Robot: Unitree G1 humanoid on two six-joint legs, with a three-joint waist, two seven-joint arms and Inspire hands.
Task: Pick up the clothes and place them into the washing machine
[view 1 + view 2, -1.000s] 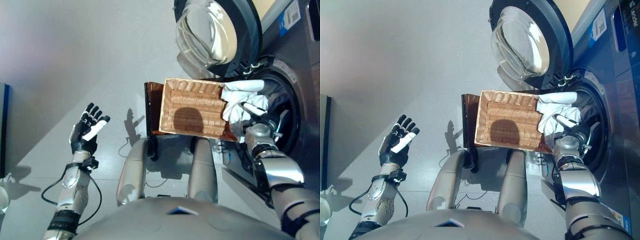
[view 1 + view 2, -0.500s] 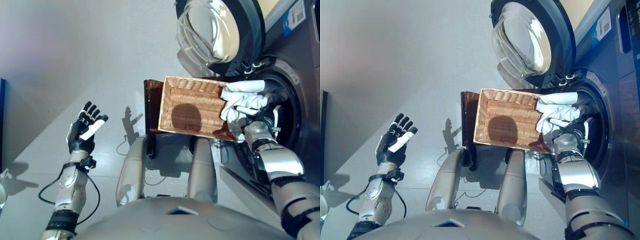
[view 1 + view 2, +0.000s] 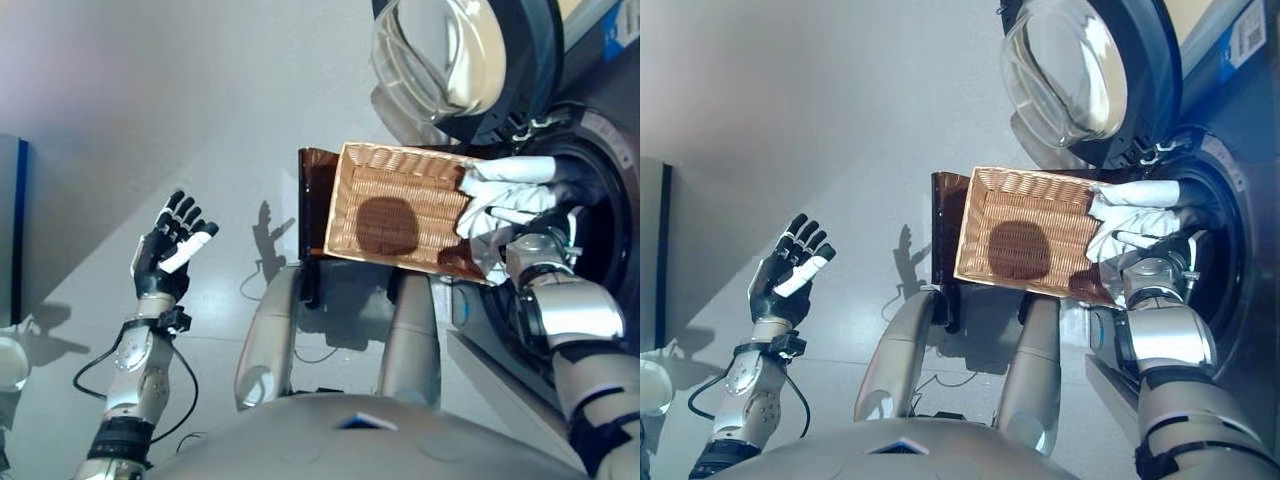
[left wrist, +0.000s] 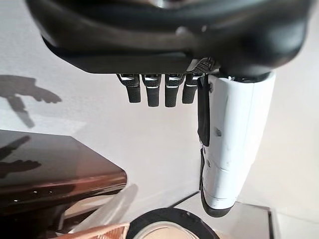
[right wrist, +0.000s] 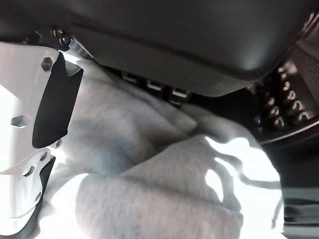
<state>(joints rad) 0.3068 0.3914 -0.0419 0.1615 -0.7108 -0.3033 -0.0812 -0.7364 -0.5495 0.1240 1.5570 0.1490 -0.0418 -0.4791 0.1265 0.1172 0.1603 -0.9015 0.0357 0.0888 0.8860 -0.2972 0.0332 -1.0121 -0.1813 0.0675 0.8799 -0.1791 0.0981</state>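
The right robot hand [image 3: 1145,268] is open at a bundle of white clothes [image 3: 508,190] at the mouth of the washing machine [image 3: 600,215], its thumb and fingers spread, not yet gripping the cloth. The clothes lie partly over the drum opening and partly against the right end of a wicker basket [image 3: 395,210], which sits on a dark brown stool [image 3: 312,205]. The round glass door [image 3: 455,55] stands open. The left robot hand [image 3: 165,250] is raised over the floor [image 3: 150,100] well to the left, fingers straight and spread, holding nothing.
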